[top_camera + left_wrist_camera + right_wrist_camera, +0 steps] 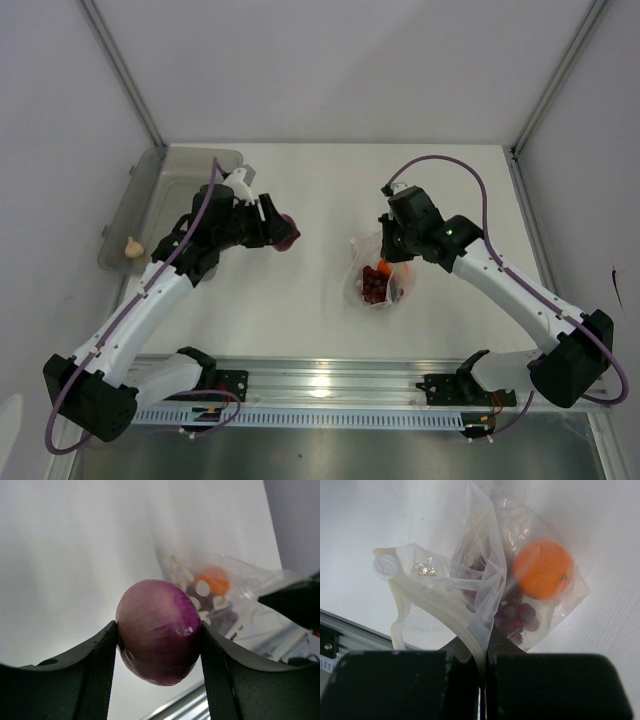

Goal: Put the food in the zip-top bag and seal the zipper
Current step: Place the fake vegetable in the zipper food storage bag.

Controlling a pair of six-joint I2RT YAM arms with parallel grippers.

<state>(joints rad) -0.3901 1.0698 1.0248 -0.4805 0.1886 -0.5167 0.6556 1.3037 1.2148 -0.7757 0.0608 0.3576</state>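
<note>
Two foods, round orange and dark red berry cluster, in crinkly transparent zip-top bag pinched by clenched right gripper; purple-red onion clamped in left gripper, outside bag; whitish garlic bulb seemingly at grey tub; zipper unsealed.

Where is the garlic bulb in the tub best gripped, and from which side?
Grip the garlic bulb probably across its rounded body, from above: it lies at the near end of the grey tub, whose walls block a sideways approach.
</note>
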